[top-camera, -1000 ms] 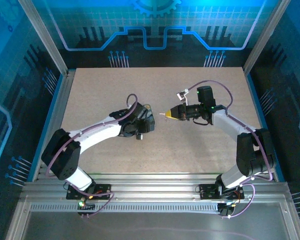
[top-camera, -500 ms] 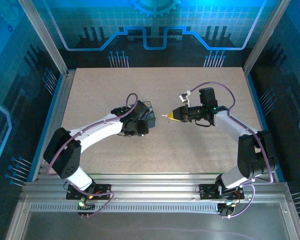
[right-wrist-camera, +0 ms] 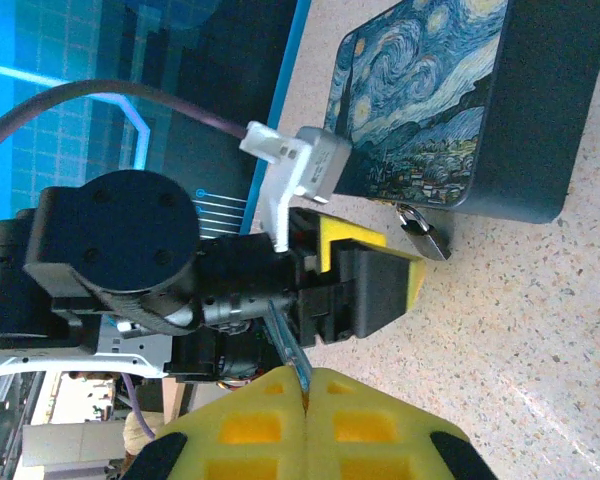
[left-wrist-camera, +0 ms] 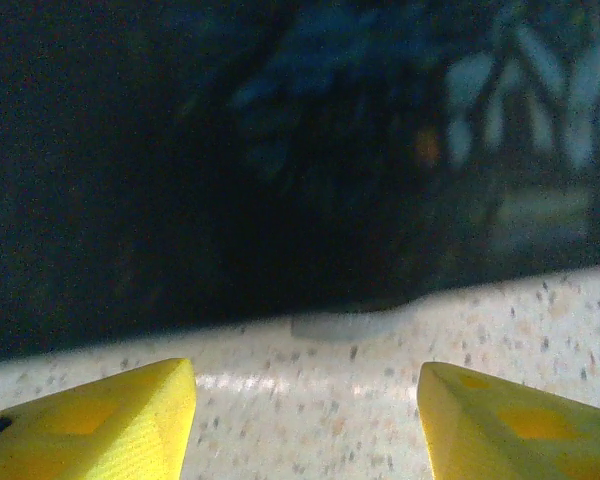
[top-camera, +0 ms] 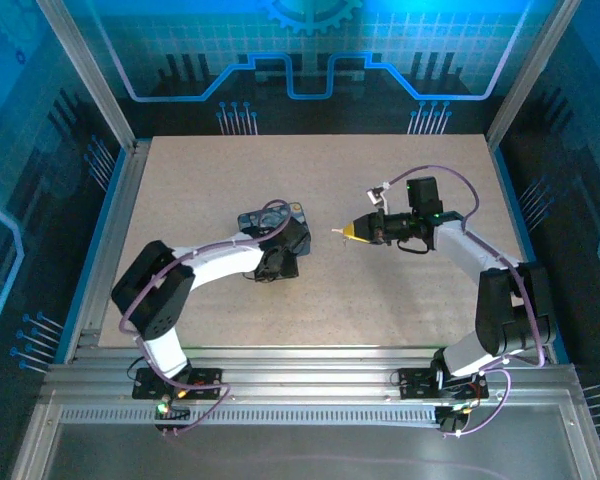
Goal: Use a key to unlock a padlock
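The padlock (right-wrist-camera: 423, 232), small and grey, lies on the table against the near wall of the swirl-patterned box (right-wrist-camera: 430, 90). My left gripper (right-wrist-camera: 390, 262) stands right beside the padlock, jaws open and empty. In the left wrist view its yellow fingers (left-wrist-camera: 100, 420) are spread apart facing the dark box wall (left-wrist-camera: 280, 180). A blurred grey patch (left-wrist-camera: 340, 325) sits at the wall's foot. The slim key (right-wrist-camera: 288, 345) sticks out from my right gripper (right-wrist-camera: 307, 375), which is shut on it. In the top view the right gripper (top-camera: 350, 231) hovers right of the left gripper (top-camera: 288, 232), a gap between them.
The box (top-camera: 252, 218) sits mid-table, partly under the left wrist. The speckled table (top-camera: 380, 300) is bordered by metal rails (top-camera: 120, 200) at its sides. A white cable clip (right-wrist-camera: 305, 165) juts from the left arm's wrist.
The left arm folded its elbow back and swung its gripper up against the box, uncovering the box's left part. The right gripper with the key drew back to the right.
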`<state>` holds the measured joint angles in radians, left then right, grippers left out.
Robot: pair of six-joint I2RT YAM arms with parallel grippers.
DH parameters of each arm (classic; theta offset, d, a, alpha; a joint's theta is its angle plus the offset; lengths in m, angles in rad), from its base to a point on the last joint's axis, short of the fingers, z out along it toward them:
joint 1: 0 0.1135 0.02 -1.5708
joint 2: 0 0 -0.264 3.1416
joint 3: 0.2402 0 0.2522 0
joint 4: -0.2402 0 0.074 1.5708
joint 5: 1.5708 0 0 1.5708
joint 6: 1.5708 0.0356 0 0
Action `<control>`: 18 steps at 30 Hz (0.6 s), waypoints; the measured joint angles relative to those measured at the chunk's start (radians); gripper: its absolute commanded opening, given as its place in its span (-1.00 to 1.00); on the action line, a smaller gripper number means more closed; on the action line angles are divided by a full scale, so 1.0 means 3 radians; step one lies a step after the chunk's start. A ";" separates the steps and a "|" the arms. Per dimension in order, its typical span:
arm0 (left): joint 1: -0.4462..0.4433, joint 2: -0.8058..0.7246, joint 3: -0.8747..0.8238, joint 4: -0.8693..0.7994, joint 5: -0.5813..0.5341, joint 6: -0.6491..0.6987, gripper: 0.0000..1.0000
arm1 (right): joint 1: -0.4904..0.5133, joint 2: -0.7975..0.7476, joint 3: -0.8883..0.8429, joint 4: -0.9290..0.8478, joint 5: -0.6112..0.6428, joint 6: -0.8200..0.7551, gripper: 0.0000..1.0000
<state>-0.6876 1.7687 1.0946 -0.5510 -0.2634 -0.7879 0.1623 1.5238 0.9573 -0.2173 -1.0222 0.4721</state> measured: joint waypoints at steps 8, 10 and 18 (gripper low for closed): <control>0.0000 0.0237 0.0125 0.0193 -0.0182 -0.0028 0.04 | -0.0020 -0.0001 0.0000 -0.0003 -0.0011 -0.0013 -1.00; 0.0000 0.0249 0.0130 0.0217 -0.0229 -0.0064 -0.04 | -0.0022 -0.0001 0.0000 -0.0001 -0.0013 -0.0013 -1.00; -0.0004 0.0318 0.0145 0.0296 -0.0379 -0.0094 -0.42 | -0.0022 -0.0001 0.0000 0.0003 -0.0023 -0.0022 -1.00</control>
<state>-0.6888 1.8641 1.1381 -0.4622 -0.3771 -0.8162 0.1558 1.5234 0.9573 -0.2165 -1.0290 0.4656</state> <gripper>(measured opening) 0.339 0.041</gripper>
